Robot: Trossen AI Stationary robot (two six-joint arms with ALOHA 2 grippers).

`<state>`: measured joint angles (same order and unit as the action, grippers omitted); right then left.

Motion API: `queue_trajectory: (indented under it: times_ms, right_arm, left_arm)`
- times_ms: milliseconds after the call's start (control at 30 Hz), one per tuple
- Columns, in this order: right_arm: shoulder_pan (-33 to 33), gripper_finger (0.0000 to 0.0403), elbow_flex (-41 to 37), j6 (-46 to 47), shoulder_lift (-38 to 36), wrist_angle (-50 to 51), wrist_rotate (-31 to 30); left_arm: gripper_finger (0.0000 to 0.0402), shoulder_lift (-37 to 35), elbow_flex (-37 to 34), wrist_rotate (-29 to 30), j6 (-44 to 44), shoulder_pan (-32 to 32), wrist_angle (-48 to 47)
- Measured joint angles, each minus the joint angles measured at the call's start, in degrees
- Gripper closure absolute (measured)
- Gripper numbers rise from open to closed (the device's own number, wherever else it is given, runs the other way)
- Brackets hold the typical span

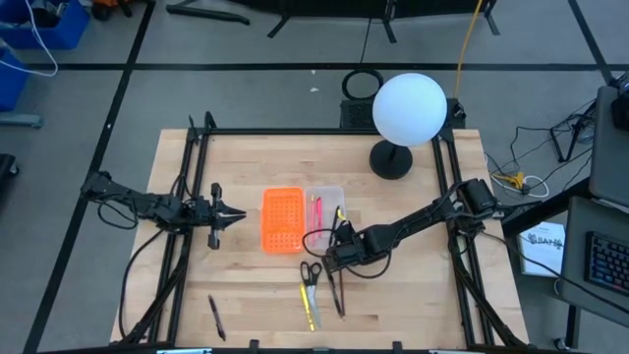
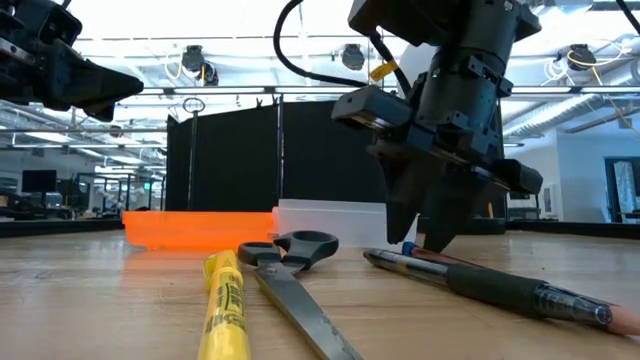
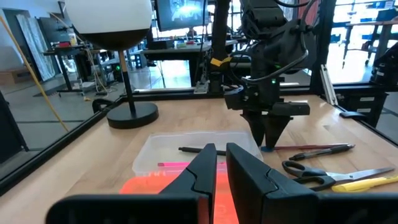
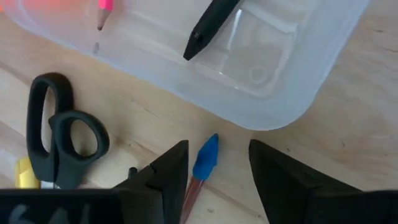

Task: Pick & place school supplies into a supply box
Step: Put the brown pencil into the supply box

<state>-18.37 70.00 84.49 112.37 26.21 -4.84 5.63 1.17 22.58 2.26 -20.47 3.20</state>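
The supply box (image 1: pixel 325 209), a clear shallow tray, lies at mid-table with a pink pencil (image 4: pixel 103 7) and a black pen (image 4: pixel 210 25) inside. My right gripper (image 4: pixel 217 177) points steeply down just near of the box, open. Its fingers stand on either side of the blue tip (image 4: pixel 206 157) of a pencil lying on the table, without touching it. Beside it lie a dark pen (image 2: pixel 500 286), scissors (image 1: pixel 311 272) and a yellow pen (image 1: pixel 310 307). My left gripper (image 1: pixel 232 213) waits level at the left, slightly open.
An orange perforated piece (image 1: pixel 282 218) lies against the box's left side. Another black pen (image 1: pixel 216 318) lies near the front left edge. A white globe lamp (image 1: pixel 408 108) stands at the back right. Bare wood shows at the front right.
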Motion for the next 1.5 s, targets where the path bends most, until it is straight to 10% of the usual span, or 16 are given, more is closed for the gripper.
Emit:
queue_trajectory:
  times_ms: [733,1500]
  right_arm:
    - [-1.11,0.0239,0.17,-0.80,3.10,14.81,9.02]
    - [-3.21,0.0239,-0.20,-25.85,-0.65,12.04,-10.72]
  left_arm:
    - [0.0355,0.00,0.00,0.03,0.59,0.00,-0.13]
    - [0.0355,-0.02,0.02,0.03,-0.22,0.00,-0.70]
